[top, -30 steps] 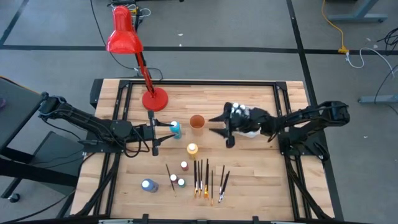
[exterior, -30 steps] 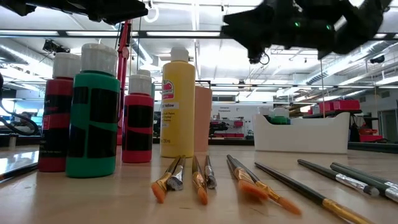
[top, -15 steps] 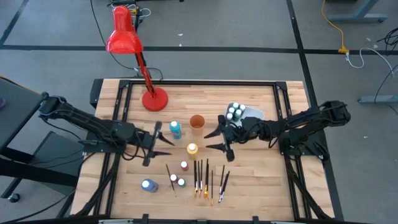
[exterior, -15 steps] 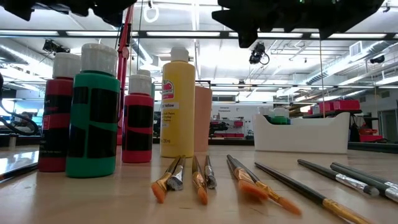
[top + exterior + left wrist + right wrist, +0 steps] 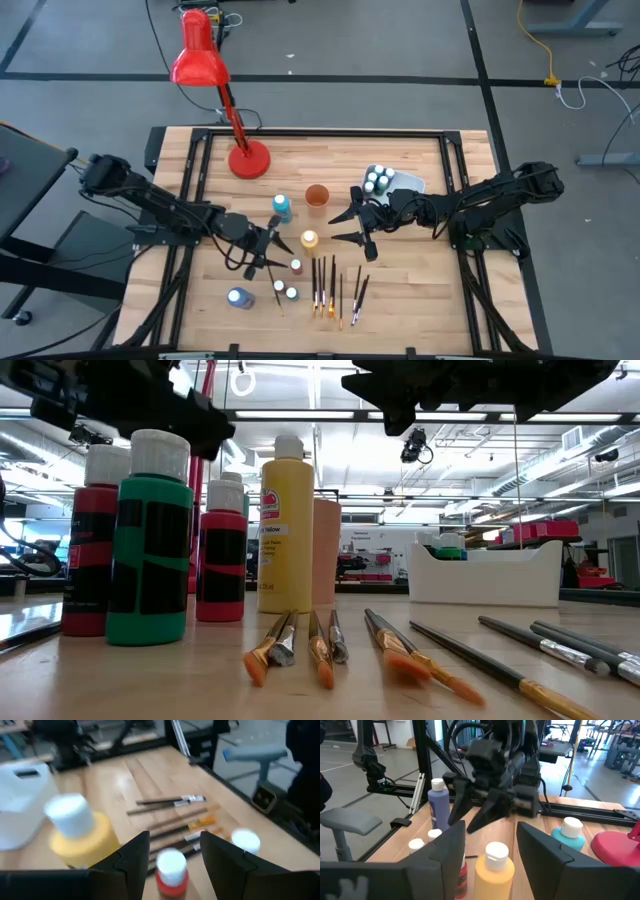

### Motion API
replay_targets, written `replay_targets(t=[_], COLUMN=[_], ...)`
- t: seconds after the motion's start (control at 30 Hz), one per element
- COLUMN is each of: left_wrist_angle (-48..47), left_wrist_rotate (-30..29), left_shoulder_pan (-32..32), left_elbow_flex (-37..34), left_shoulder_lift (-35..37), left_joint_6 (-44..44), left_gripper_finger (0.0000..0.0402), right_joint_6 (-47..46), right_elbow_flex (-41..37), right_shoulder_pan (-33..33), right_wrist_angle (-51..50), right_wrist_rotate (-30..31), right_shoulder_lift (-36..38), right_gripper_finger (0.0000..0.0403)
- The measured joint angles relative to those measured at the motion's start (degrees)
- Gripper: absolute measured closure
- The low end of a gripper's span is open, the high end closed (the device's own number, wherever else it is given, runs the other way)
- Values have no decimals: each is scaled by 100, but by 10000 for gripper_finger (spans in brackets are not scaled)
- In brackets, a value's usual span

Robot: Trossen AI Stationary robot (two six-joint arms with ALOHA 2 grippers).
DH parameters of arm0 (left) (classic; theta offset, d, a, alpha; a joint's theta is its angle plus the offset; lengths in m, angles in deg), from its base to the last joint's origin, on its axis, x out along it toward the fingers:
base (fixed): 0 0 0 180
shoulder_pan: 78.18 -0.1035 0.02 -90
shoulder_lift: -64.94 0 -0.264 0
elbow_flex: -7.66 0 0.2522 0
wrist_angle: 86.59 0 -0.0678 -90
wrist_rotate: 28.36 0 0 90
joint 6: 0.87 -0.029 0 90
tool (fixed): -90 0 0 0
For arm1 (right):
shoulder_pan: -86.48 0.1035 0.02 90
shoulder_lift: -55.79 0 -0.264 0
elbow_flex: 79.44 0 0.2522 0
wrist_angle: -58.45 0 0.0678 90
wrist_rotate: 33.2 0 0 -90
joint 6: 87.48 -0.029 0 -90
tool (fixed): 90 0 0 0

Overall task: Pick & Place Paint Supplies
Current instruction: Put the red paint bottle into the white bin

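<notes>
While the right gripper [image 5: 350,225] holds its place near the yellow bottle [image 5: 309,240], fingers spread and empty, the left gripper [image 5: 270,250] has swung away from the blue bottle [image 5: 281,207] toward the brushes [image 5: 330,285]. Its fingers are parted and empty, framing a red bottle [image 5: 171,870] in the left wrist view. Judgement: left arm is lining up its next pick. Tub [image 5: 400,184] already holds 5 green bottles [image 5: 377,180]; 2 more small bottles and a purple bottle [image 5: 238,297] wait on the table.
</notes>
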Motion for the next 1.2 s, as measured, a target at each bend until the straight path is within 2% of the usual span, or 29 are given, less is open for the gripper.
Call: replay_targets(t=[0.17, 0.37, 0.5, 0.77, 0.97, 1.2], left_wrist_angle=[39, 674, 686, 734, 725, 722], left_wrist_rotate=[45, 40, -220, -162, -97, -136], left_shoulder_pan=[0, 0, 0, 4, 7, 4], left_elbow_flex=[0, 4, 4, 4, 4, 4], left_shoulder_lift=[-389, -981, -1240, -1276, -1274, -1274], left_joint_6=[253, 570, 829, 1369, 1390, 1222], left_gripper_finger=[217, 217, 217, 192, 162, 157], right_joint_6=[0, 0, 2, 457, 595, 520], right_elbow_flex=[1, 0, 0, 0, 1, 0], right_shoulder_pan=[0, 0, 0, 0, 0, 0], right_wrist_angle=[-2, -10, -31, -52, -52, -52], right_wrist_rotate=[0, 0, 0, 0, 0, -2], right_shoulder_lift=[0, 0, 0, 0, 0, 0], right_gripper_finger=[222, 222, 222, 222, 222, 222])
